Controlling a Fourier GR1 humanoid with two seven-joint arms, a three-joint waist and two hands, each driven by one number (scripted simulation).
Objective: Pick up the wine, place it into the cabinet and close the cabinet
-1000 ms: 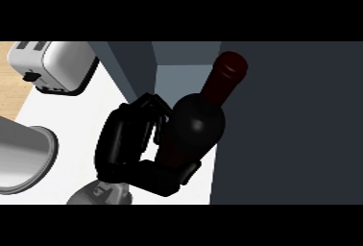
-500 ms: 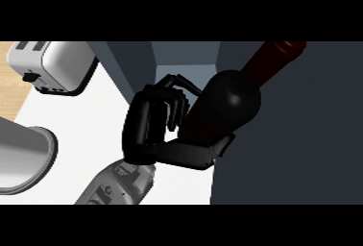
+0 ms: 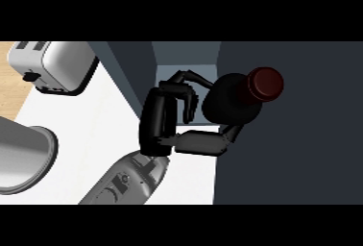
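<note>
The wine bottle (image 3: 230,103) is dark with a red cap (image 3: 264,82). It is seen almost end on, its cap towards the view. My left hand (image 3: 159,120) is shut on it from the left, with fingers (image 3: 186,82) curled over its far side and the thumb (image 3: 202,144) under its near side. The bottle is held at the opening of the dark grey cabinet (image 3: 297,144), whose paler inside (image 3: 186,56) shows behind the fingers. The bottle's lower body is hidden. My right hand shows nowhere.
A silver toaster (image 3: 53,65) stands at the back left of the white counter (image 3: 92,125). A round metal vessel (image 3: 21,153) sits at the left edge. A dark cabinet panel (image 3: 127,72) rises just left of the hand.
The hand has carried the bottle rightwards and further in towards the cabinet. The bottle has swung so that its red cap now faces the view instead of pointing up and right.
</note>
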